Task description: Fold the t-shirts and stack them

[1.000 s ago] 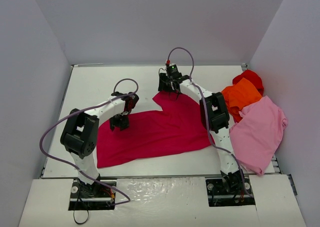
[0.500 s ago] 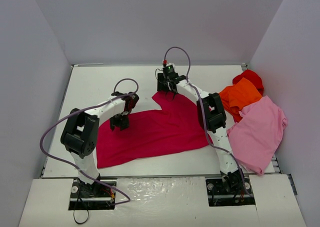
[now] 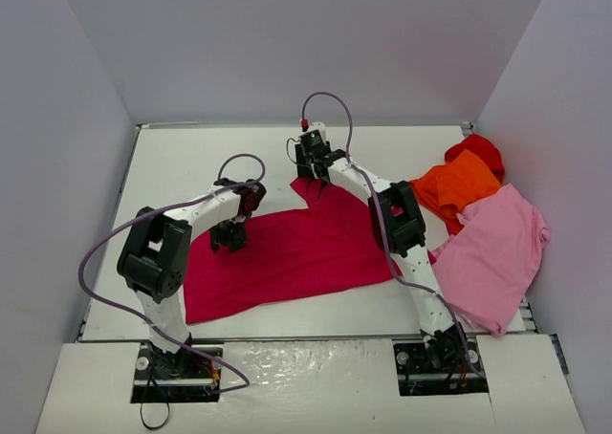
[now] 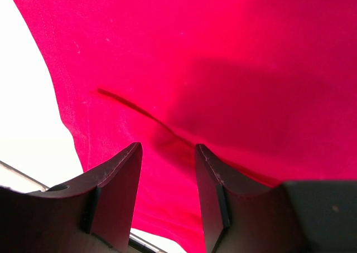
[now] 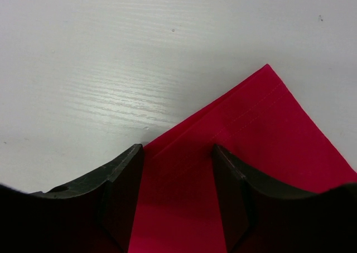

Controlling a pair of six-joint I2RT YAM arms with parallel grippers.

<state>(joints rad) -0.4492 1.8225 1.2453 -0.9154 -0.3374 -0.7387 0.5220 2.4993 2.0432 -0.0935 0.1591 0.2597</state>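
Cloth first: your crimson t-shirt [image 3: 306, 248] lies spread flat in the middle of the white table [image 3: 191, 157], with one pointed corner reaching toward the far side.

Your left gripper [image 3: 229, 235] sits low over the shirt's left part, close to its left edge. In the left wrist view its jaws stand apart, and the red fabric [image 4: 223, 52] fills the gap between the dark fingers [image 4: 120, 175]. A thin crease runs across the cloth toward that gap [image 4: 167, 150]. You cannot tell from these views whether the fingertips touch the fabric.

Your right gripper [image 3: 314, 174] is stretched out to the far pointed corner. In the right wrist view its jaws are also apart, straddling the stitched hem of that corner [image 5: 268, 152], with bare table beyond the tip. Nothing is clamped between the fingers [image 5: 120, 180]; the gap [image 5: 177, 150] shows flat cloth.

Three more shirts are heaped at the table's right side, well apart from both grippers. A bright red crumpled shirt [image 3: 478, 150] lies farthest back, and an orange shirt [image 3: 464, 190] overlaps its near edge. A light pink shirt [image 3: 492, 248] spreads nearest you, touching the orange one.
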